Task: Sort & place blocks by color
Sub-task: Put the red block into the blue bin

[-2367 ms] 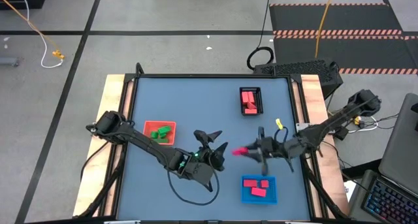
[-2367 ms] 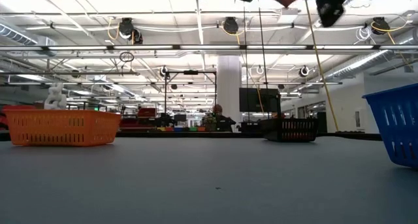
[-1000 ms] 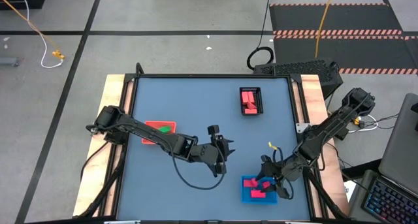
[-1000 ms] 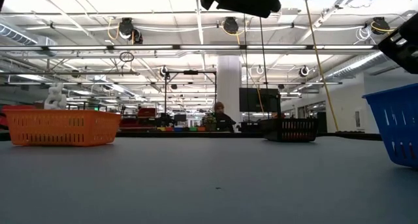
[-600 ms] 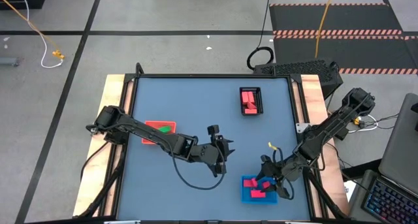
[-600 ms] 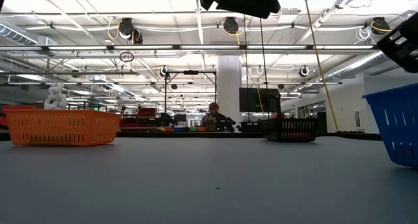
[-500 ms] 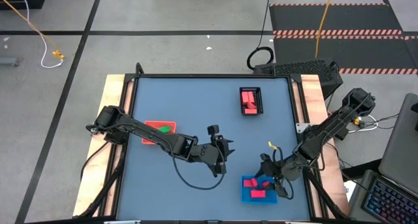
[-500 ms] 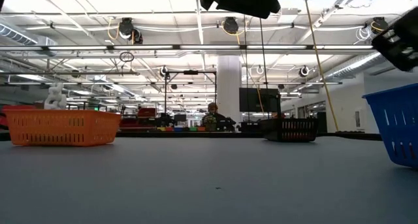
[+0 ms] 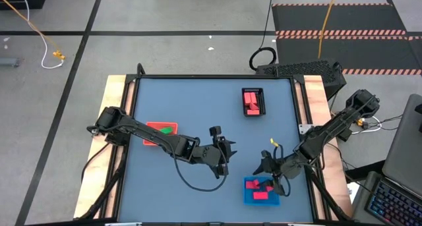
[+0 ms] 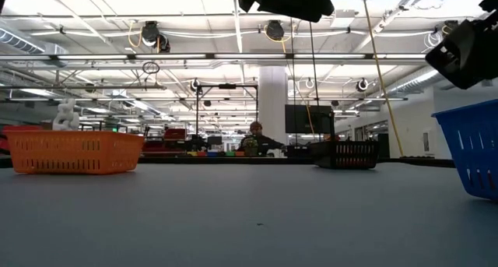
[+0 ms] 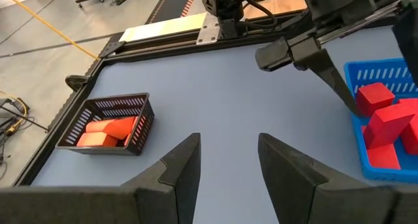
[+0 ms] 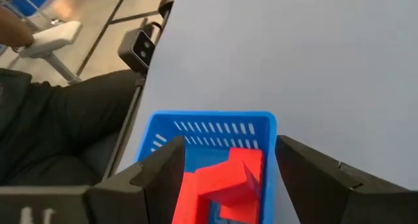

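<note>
Drop step looks done: right gripper (image 9: 268,171), fingers spread and empty, hangs above blue tray (image 9: 248,198) holding red blocks (image 12: 225,180). Left gripper (image 9: 221,150), spread and empty, waits beside that tray. Next: check for unsorted blocks.

hidden: orange-red tray (image 9: 153,128) part under left arm | green blocks (image 9: 167,128) mostly covered
</note>
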Controlling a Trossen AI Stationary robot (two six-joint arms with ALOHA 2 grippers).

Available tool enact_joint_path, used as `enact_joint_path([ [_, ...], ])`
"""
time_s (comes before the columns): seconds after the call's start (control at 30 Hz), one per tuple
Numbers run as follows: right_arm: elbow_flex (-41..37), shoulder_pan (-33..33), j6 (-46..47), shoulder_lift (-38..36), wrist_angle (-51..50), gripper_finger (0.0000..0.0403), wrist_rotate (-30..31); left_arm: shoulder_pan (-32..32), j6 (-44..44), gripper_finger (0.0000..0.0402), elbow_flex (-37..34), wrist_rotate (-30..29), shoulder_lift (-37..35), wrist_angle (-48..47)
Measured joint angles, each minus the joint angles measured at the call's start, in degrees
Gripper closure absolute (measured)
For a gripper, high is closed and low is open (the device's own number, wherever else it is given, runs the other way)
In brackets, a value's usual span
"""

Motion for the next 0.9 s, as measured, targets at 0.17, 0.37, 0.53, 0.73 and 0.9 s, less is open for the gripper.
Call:
enact_joint_path([
  [0.17,0.0,-0.4,-0.3,1.1,0.0,0.0172,0.1,0.0,0.0,0.0247,0.0,0.0,0.0,0.0],
  [0.37,0.0,-0.9,0.3,5.1,0.9,0.0172,-3.3,0.0,0.0,0.0247,0.0,0.0,0.0,0.0],
  [0.53,0.0,-0.8,1.8,6.0,3.1,0.0172,-8.5,0.0,0.0,0.0247,0.0,0.0,0.0,-0.1],
  [0.73,0.0,-0.4,3.2,4.5,3.3,0.0172,-10.4,0.0,0.0,0.0247,0.0,0.0,0.0,-0.1],
  [0.9,0.0,0.9,3.1,4.4,3.3,0.0172,-10.5,0.0,0.1,0.0247,0.0,0.0,0.0,-0.4],
])
